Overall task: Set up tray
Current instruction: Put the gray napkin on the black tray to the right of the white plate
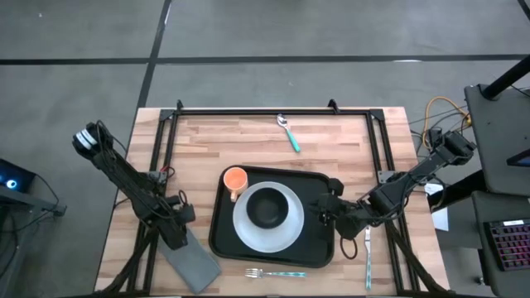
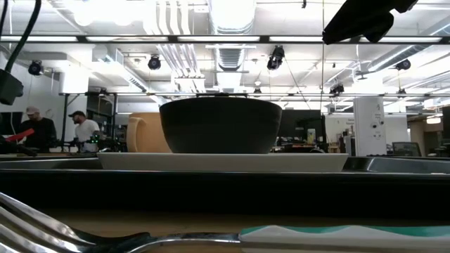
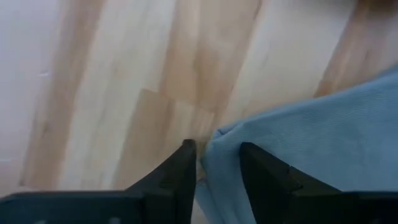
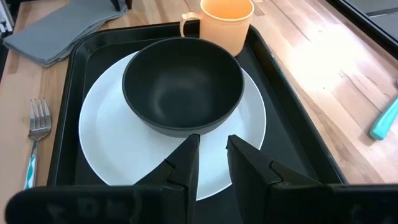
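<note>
Tray (image 1: 217,232), one, black, sits on the bench (image 1: 215,145) at lower centre of the high view. On it I count one white plate (image 1: 245,230), one black bowl (image 1: 267,207) on that plate, and one orange cup (image 1: 235,180) in the tray's upper left corner. Off the tray I count one grey napkin (image 1: 192,263) at lower left, one fork (image 1: 275,272) just below the tray, one spoon (image 1: 289,133) well above it near the top of the bench, and one more utensil (image 1: 368,258), which I cannot identify, lying to the right of the tray.

My left arm reaches down to the napkin's upper end; its fingers (image 3: 180,171) stand slightly apart with the napkin's edge between them. My right arm stretches in from the right, its gripper (image 1: 331,217) at the tray's right rim; the fingers (image 4: 180,165) are nearly closed, with a narrow gap, holding nothing, over the plate's edge.
</note>
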Motion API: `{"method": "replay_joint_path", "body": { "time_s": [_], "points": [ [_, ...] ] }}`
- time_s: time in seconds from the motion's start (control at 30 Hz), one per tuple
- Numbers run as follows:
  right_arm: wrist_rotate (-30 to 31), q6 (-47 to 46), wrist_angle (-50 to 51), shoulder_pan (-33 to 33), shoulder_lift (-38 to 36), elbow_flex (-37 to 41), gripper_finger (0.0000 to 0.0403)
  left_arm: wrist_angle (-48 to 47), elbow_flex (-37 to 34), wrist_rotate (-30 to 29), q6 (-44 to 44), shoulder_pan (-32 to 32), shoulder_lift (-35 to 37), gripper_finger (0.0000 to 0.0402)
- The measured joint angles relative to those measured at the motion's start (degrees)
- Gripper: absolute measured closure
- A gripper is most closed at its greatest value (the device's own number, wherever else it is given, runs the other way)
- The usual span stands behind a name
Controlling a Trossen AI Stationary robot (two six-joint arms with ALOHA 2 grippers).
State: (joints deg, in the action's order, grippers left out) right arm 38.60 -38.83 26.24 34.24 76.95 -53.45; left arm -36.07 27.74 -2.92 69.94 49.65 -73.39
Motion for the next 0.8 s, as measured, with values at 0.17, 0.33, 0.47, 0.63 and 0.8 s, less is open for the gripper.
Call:
{"method": "replay_joint_path", "body": {
  "time_s": [0.17, 0.33, 0.47, 0.63, 0.8],
  "points": [
    [0.0, 0.0, 0.0, 0.0, 0.0, 0.0, 0.0328, 2.7, 0.4, 1.7, 0.2, -0.3, -2.1, 0.0372],
    [0.0, -0.1, 0.0, 0.0, 0.0, 0.0, 0.0328, 3.6, 0.2, 2.6, 2.1, -0.3, -1.0, 0.0399],
    [0.1, 0.0, 0.0, 0.0, 0.0, 0.0, 0.0328, 2.6, 0.5, 2.6, 2.6, -0.4, 1.7, 0.0401],
    [0.4, 0.3, 0.0, 0.0, 0.0, 0.0, 0.0328, -6.3, 4.6, 2.7, 2.8, -2.1, 6.0, 0.0401],
    [0.5, 1.3, 0.0, -0.3, 0.0, -0.1, 0.0328, -19.2, 12.4, 0.7, 0.9, -3.5, 8.0, 0.0401]
  ]
}}
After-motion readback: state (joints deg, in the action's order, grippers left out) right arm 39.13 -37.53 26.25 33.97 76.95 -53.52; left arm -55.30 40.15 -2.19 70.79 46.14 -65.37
